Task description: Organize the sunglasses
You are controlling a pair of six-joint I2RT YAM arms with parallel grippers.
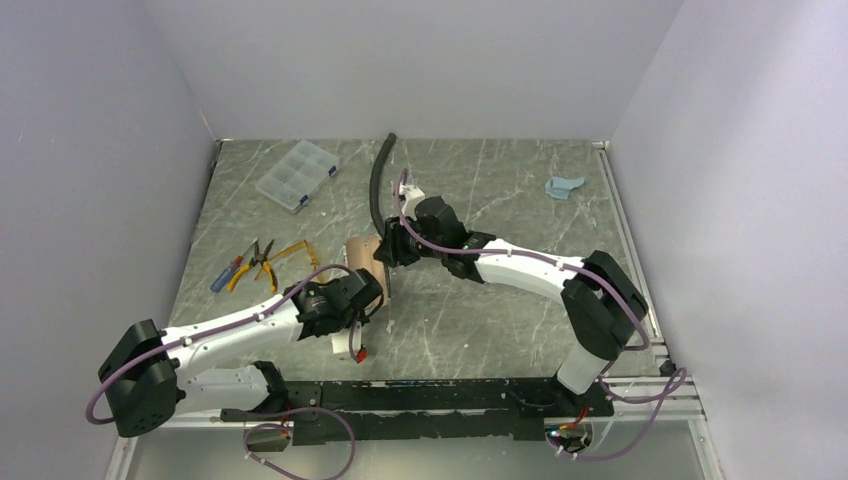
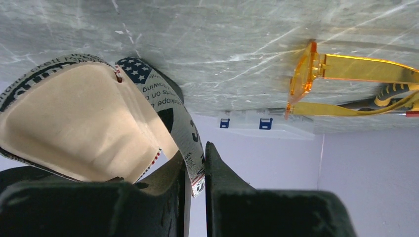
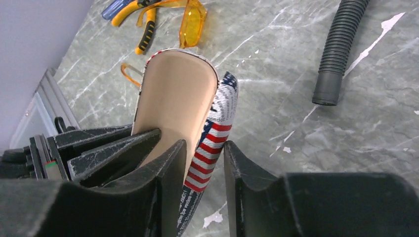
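I have both pincers at the pouch [image 1: 361,256]: the left pincer [image 2: 196,165] pinches one wall of its mouth and the right pincer [image 3: 205,148] is closing on the opposite wall, and the beige lining gapes between them. The sunglasses [image 3: 193,22] lie on the table [image 1: 500,190], at 9 o'clock from the pouch in the top view. They sit just beside the pliers [image 1: 256,265] and apart from both pincers.

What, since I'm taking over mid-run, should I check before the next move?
1. Left gripper shut on pouch edge: ok.
2. Right gripper shut on pouch edge: not ok.
3. Pouch mouth open: ok.
4. Sunglasses lying ungripped on table: ok.
5. A gripper free to fetch them: not ok.
6. Hose apart from pouch: ok.
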